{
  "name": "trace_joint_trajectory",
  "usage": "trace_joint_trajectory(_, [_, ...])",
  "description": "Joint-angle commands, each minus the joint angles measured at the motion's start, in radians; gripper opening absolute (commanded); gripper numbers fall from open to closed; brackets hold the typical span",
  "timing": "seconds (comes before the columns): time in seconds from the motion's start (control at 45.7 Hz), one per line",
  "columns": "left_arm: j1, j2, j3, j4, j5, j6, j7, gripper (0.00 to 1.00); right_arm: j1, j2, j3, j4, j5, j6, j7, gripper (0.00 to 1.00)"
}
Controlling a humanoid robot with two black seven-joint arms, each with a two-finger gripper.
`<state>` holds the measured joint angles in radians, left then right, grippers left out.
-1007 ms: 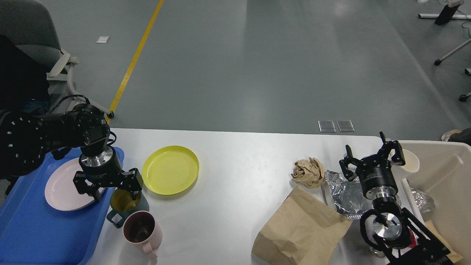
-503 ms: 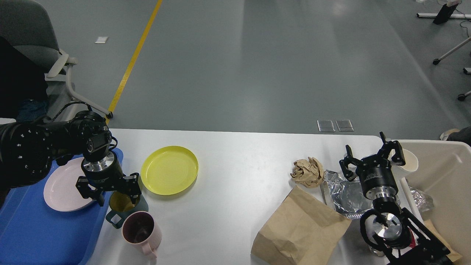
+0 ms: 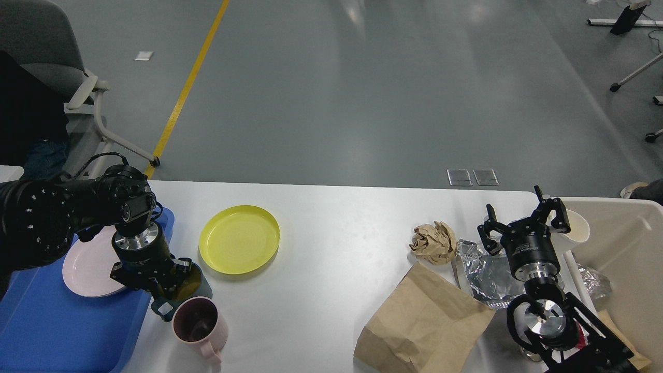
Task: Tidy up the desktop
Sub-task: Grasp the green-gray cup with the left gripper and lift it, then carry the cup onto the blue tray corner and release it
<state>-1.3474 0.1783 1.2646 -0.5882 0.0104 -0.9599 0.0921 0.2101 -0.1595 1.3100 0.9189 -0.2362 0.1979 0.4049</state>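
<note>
The white desktop (image 3: 331, 248) carries dishes on the left and rubbish on the right. My left gripper (image 3: 155, 282) points down onto a dark green mug (image 3: 196, 284) with a yellow inside, at the blue tray's (image 3: 52, 321) right edge. Its jaws are closed at the mug's rim, and the tips are hidden. A pink mug (image 3: 199, 324) stands just in front. My right gripper (image 3: 523, 220) is open and empty above crumpled foil (image 3: 484, 269), next to a white paper cup (image 3: 579, 226).
A pink plate (image 3: 85, 264) lies on the tray. A yellow plate (image 3: 239, 238) lies on the desktop. A crumpled brown paper ball (image 3: 434, 241) and a brown paper bag (image 3: 422, 321) lie at the right. A beige bin (image 3: 627, 248) holding rubbish stands at the far right.
My left gripper has come down and slightly nearer, from above the green mug onto its rim. The right arm has not moved.
</note>
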Motion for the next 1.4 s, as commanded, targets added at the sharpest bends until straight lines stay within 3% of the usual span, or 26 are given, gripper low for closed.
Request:
trace_joint_trajectory(0.0, [-0.002, 0.001, -0.001, 0.001, -0.009, 0.000, 0.000, 0.00, 0.000, 0.000, 0.000, 0.000, 0.000, 0.000, 0.000, 1.00])
trace_joint_trajectory(0.35, [-0.070, 0.041, -0.036, -0.007, -0.010, 0.000, 0.000, 0.00, 0.000, 0.000, 0.000, 0.000, 0.000, 0.000, 0.000, 1.00])
trace_joint_trajectory(0.657, [-0.157, 0.227, -0.044, -0.007, -0.010, 0.000, -0.011, 0.00, 0.000, 0.000, 0.000, 0.000, 0.000, 0.000, 0.000, 1.00])
trace_joint_trajectory(0.854, [-0.115, 0.386, -0.033, 0.004, -0.009, 0.000, -0.008, 0.00, 0.000, 0.000, 0.000, 0.000, 0.000, 0.000, 0.000, 1.00])
trace_joint_trajectory(1.095, [0.005, 0.461, -0.019, -0.002, -0.006, 0.000, -0.012, 0.00, 0.000, 0.000, 0.000, 0.000, 0.000, 0.000, 0.000, 1.00])
trace_joint_trajectory(1.379, [0.042, 0.552, 0.013, 0.037, -0.009, 0.000, -0.012, 0.00, 0.000, 0.000, 0.000, 0.000, 0.000, 0.000, 0.000, 1.00])
